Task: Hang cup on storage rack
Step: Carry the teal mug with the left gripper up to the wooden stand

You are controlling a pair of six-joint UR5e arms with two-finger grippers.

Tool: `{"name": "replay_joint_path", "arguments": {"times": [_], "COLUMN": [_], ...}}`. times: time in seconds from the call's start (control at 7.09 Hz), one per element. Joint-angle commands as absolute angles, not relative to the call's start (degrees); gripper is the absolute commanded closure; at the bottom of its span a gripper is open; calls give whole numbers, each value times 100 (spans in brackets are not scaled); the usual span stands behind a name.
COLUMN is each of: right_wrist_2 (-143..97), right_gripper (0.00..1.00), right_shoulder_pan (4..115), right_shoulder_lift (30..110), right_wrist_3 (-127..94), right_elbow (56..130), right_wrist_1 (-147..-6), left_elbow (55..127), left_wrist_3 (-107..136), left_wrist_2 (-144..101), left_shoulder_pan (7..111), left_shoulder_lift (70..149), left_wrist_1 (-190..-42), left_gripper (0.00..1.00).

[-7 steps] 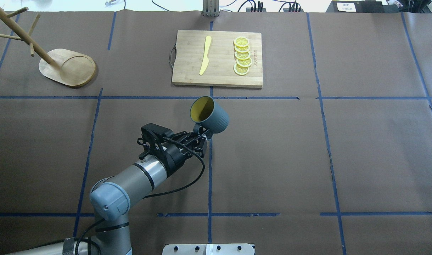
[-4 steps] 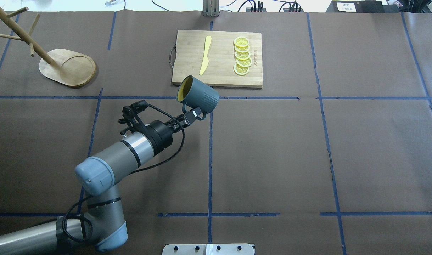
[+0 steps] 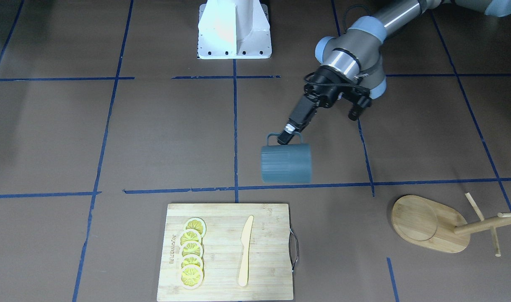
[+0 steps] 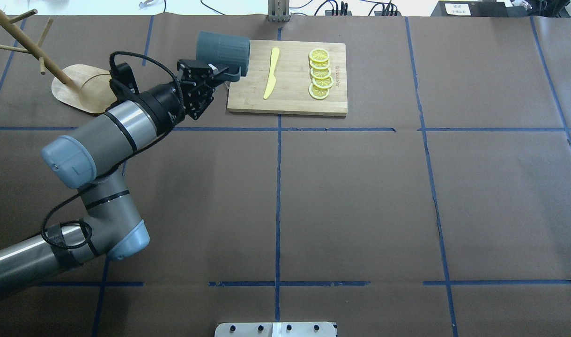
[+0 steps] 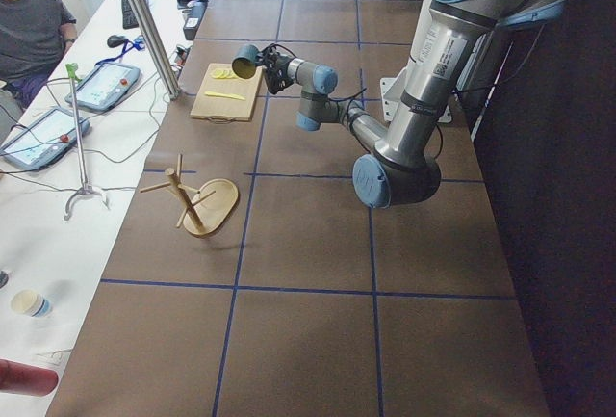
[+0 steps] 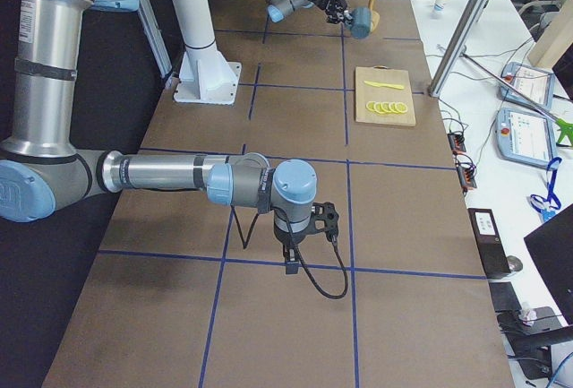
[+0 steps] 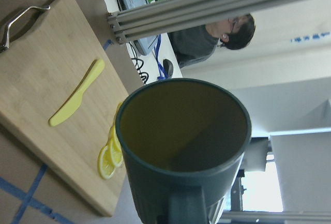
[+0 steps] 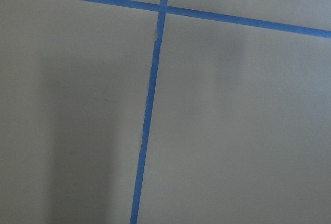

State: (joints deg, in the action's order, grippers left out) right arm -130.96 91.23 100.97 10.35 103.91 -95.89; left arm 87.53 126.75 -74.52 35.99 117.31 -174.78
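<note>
Cup [image 4: 222, 47]: we see it held off the counter [image 4: 360, 187], lying on its side, by the cutting board [image 4: 290, 100]
Left fingers [image 3: 288, 133]: narrow, pinching the cup's handle
Storage rack [image 4: 91, 89]: standing on the counter, well apart from the cup
Right fingers [image 6: 290, 264]: empty, but we cannot tell how they stand

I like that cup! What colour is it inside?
Dull yellow inside the cup, shown best in the left wrist view.

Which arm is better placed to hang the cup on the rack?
Left. The left gripper holds the cup by its handle, and the storage rack stands on that arm's side. The right arm is far from both, toward the opposite end.
</note>
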Motion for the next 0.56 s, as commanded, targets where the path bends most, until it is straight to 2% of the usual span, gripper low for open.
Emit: {"name": "replay_joint_path", "arguments": {"times": [0.0, 0.42], "right_wrist_2": [-13096, -13087], "right_gripper": [0, 0], "right_shoulder_pan": [9123, 9123], "right_shoulder_lift": [10081, 10055], "right_wrist_3": [1037, 1037], "right_elbow": [10406, 10398], "right_wrist_1": [-9580, -9580], "left_elbow": [8701, 8701], "left_wrist_3": [13832, 14560], "left_wrist_2": [-7601, -7620], "left_shoulder_pan": [4121, 4541], "left_shoulder_lift": [11664, 11576], "left_wrist_1": [-17797, -17815], "left_gripper": [100, 100]}}
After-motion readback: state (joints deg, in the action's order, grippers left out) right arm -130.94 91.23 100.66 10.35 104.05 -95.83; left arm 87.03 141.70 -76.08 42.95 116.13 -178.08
